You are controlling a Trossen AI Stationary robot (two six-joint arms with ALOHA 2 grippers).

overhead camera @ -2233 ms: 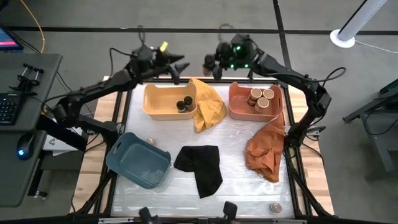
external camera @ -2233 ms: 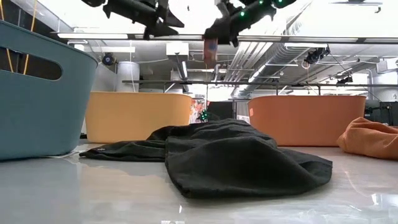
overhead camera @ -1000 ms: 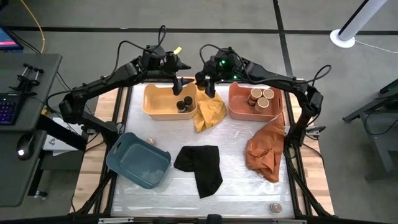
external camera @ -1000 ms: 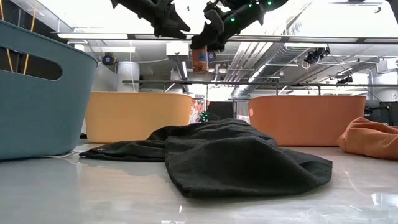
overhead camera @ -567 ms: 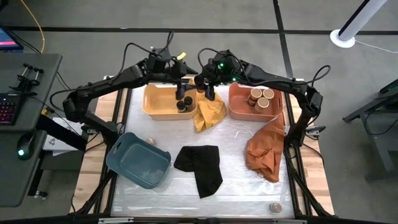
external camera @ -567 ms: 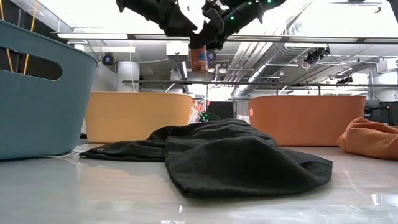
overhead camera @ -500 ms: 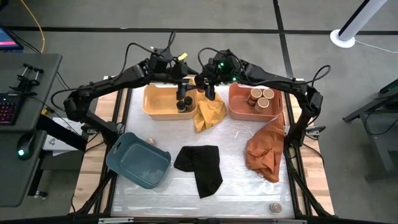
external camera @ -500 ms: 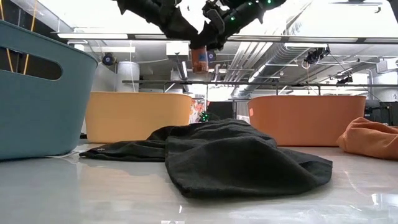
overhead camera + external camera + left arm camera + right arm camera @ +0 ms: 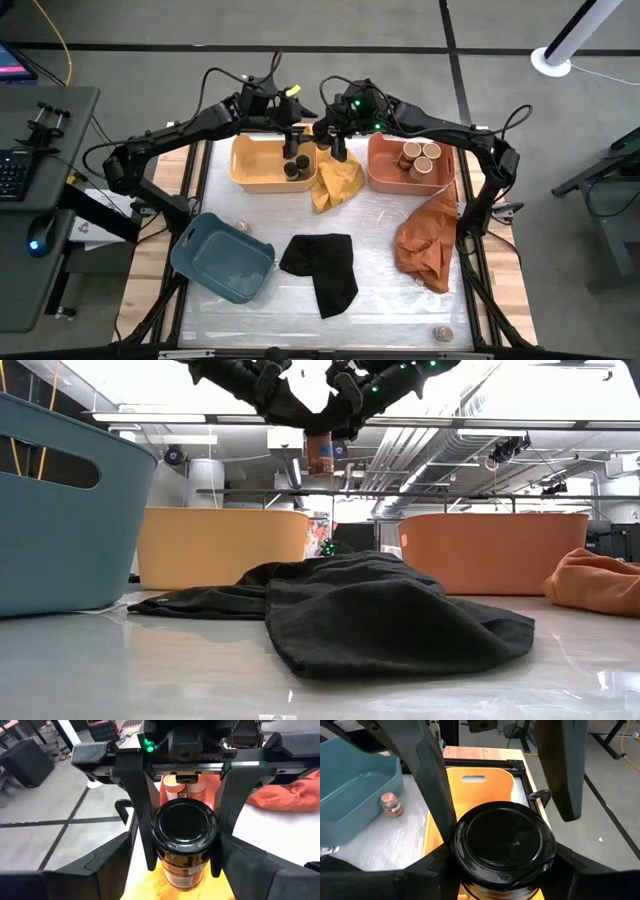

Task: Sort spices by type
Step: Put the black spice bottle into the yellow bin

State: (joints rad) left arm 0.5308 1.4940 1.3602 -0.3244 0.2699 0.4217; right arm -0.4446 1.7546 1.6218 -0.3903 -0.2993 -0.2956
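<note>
I'm holding a black-lidded spice jar in the air between the yellow tray and the coral tray, right gripper pinching its sides while the left gripper is closing in around it with fingers spread, not yet touching as far as I can tell. Two black-lidded jars are sitting in the yellow tray, three wood-lidded jars in the coral one. I'm judging the sort well along: loose jars beside the blue tray and at the table's near edge remain
</note>
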